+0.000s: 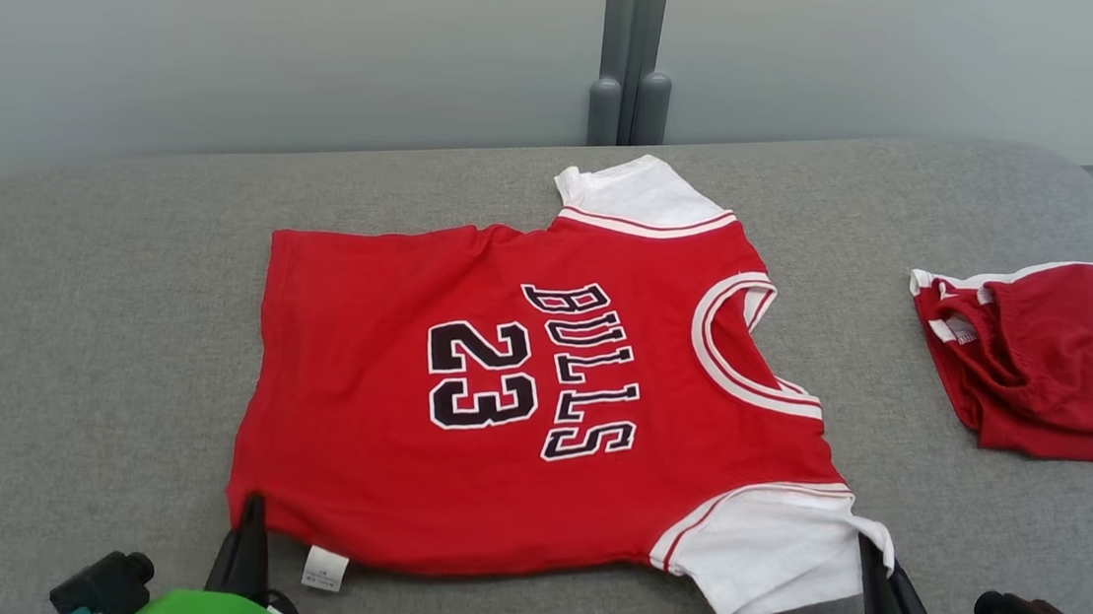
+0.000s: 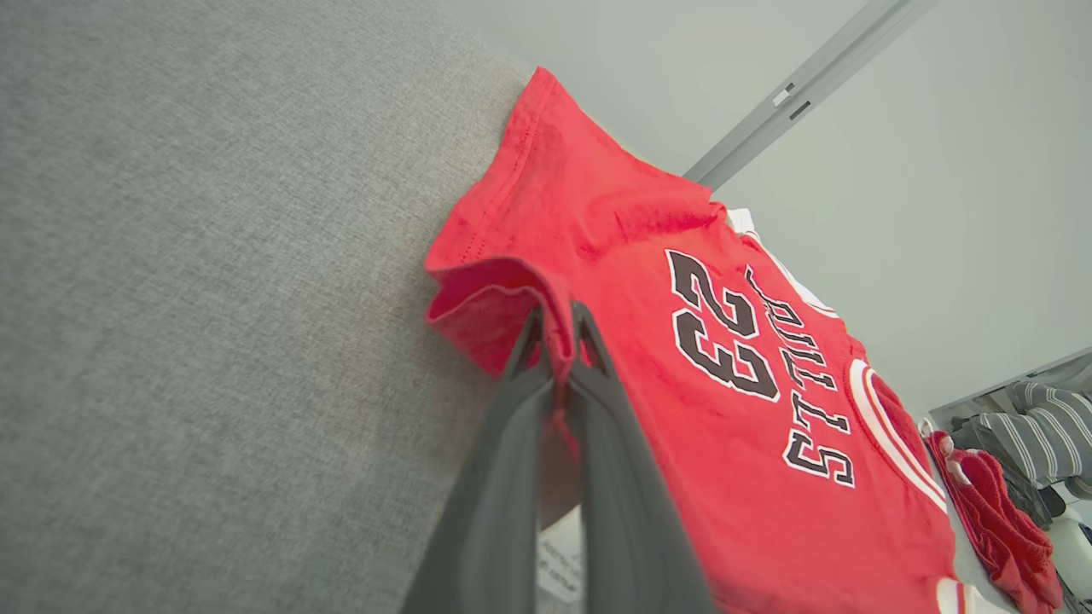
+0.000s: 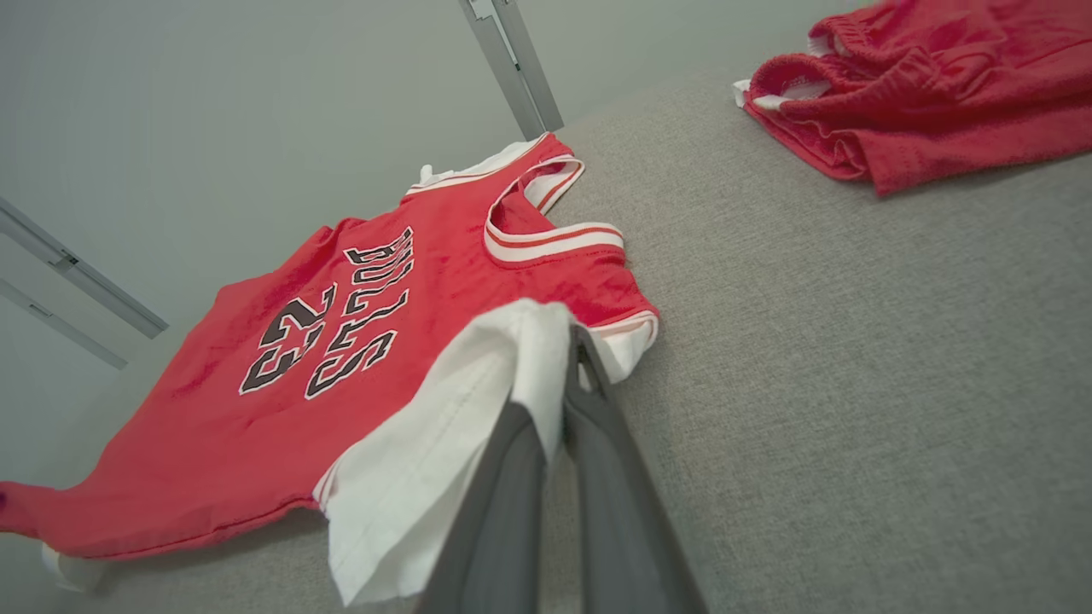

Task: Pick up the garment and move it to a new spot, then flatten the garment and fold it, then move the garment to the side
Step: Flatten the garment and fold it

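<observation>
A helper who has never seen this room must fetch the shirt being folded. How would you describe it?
Look at the wide grey cushion. In its middle lies a red shirt, spread out, with white sleeves. Unlike the crumpled red cloth to its right, it bears BULLS and 23 in black.

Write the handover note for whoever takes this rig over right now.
Left gripper: shut on the near hem corner of the jersey.
Right gripper: shut on the near white sleeve.
The jersey lies spread, print up, on the grey surface, neck toward the robot's right. The red shorts lie apart, further right.
Done, by the look of it: jersey laid out nearly flat.
Left: fold it, then move it aside.
</observation>
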{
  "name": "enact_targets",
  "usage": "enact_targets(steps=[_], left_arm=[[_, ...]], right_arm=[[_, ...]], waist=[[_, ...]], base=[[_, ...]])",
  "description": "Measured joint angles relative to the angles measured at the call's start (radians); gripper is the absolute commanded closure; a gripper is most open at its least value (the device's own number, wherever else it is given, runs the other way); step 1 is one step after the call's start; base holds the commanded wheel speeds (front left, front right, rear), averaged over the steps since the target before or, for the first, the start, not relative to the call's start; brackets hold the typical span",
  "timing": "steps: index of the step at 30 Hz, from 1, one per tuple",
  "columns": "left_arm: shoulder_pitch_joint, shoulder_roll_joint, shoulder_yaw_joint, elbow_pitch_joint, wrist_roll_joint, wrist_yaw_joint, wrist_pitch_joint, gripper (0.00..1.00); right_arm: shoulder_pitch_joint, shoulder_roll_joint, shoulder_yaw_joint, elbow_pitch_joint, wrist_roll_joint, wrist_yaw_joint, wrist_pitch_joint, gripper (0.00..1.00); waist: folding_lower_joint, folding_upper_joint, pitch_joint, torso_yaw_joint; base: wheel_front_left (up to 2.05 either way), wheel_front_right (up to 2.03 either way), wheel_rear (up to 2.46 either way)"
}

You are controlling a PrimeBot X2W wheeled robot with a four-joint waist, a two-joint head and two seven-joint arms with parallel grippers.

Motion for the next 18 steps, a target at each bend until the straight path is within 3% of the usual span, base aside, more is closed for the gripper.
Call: enact_targets(steps=[11,18], left_arm=[[-0.244,-0.002,-0.015,0.135,-0.042,0.000,0.000,1.00],[-0.412,-0.002,-0.022,0.283,-0.049,0.000,-0.001,1.00]], right_arm=[[-0.268,-0.009,-0.035,0.113,-0.031,0.000,0.000,1.00],[-0.501,-0.030,-0.015,0.302,-0.027,0.000,0.015,1.00]], waist=[[0.0000,0.0000,0.065,0.001],[0.0000,0.0000,0.135,0.007]], base=[[0.00,0.00,0.00],[0.00,0.00,0.00]])
